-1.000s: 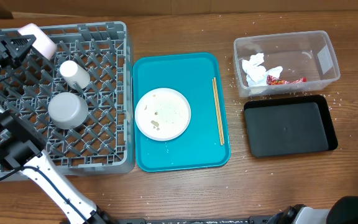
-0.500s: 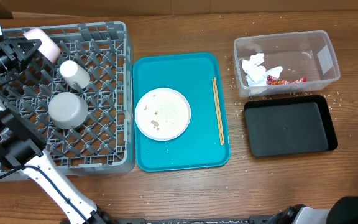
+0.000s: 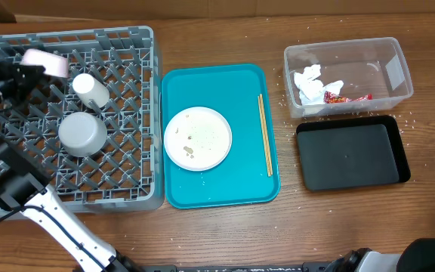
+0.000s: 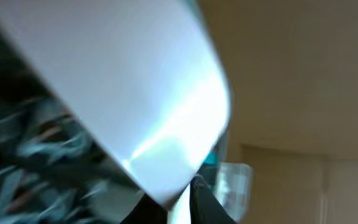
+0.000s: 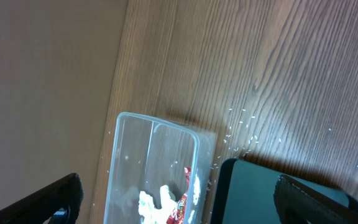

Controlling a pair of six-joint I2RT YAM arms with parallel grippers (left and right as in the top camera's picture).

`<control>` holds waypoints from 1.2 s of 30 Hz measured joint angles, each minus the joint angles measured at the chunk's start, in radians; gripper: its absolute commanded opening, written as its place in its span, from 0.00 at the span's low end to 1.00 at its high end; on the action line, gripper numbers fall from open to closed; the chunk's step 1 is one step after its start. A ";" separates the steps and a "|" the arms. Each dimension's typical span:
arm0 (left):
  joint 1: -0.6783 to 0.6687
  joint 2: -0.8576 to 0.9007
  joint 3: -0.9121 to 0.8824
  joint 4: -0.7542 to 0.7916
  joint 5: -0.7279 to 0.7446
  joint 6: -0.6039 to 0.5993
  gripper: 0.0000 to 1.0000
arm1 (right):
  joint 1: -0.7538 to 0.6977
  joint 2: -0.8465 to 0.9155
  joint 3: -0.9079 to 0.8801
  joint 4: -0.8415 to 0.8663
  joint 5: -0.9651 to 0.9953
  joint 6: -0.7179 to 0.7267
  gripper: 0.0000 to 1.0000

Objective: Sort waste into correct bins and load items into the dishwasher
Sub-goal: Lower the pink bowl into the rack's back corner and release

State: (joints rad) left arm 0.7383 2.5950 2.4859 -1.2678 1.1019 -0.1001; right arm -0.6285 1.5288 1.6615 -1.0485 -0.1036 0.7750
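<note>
**Rack loading: pink dish in hand over the far left corner**

Step in hand: loading the dishwasher. The left gripper [image 3: 29, 69] was clamped on the small pale-pink dish [image 3: 47, 62] and held it tilted over the far left corner of the grey dish rack [image 3: 131, 162]. Whether the dish touched the lattice could not be told. The left wrist view was blurred, with the dish's pale surface filling most of it, so it gave nothing on contact.

In the rack: the small white cup [image 3: 91, 89] and the white bowl [image 3: 81, 133], close together and just right of the held dish.

Not yet loaded: the large white plate [image 3: 198, 138], flecked with food scraps, on the teal tray [image 3: 176, 189]. The chopsticks [image 3: 264, 134] lay along the tray's right side.

Waste: the tissue [image 3: 308, 81] and the red wrapper [image 3: 347, 97] lay in the clear tub [image 3: 399, 72], with the black tray [image 3: 352, 153] just in front of it. Loose rice grains [image 3: 287, 97] were scattered on the table around the tub.

The right gripper [image 5: 182, 194] had its jaws spread wide and held nothing, hanging clear of the tub.

Judgement on the next move: lower the dish into a free cell clear of the cup, seat it against the grid so it cannot tip, then let go. The plate probably needs its scraps tipped out before it is racked.
</note>
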 measured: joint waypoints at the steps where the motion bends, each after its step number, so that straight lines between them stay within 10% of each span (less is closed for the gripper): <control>1: 0.005 -0.001 0.000 -0.012 -0.035 -0.002 0.22 | 0.000 0.000 0.000 0.000 0.000 0.000 1.00; 8: 0.050 -0.070 -0.010 -0.085 -0.307 -0.054 0.69 | 0.000 0.000 0.000 0.001 0.000 0.000 1.00; 16: 0.049 -0.270 -0.010 -0.121 -0.408 -0.082 0.06 | 0.000 0.000 0.000 0.000 0.000 0.000 1.00; 36: -0.339 -0.176 -0.010 0.168 -1.197 -0.125 0.04 | 0.000 0.000 0.000 0.000 0.000 0.000 1.00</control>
State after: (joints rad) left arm 0.3996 2.4191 2.4763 -1.1000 -0.0952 -0.2249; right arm -0.6285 1.5288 1.6615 -1.0481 -0.1036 0.7750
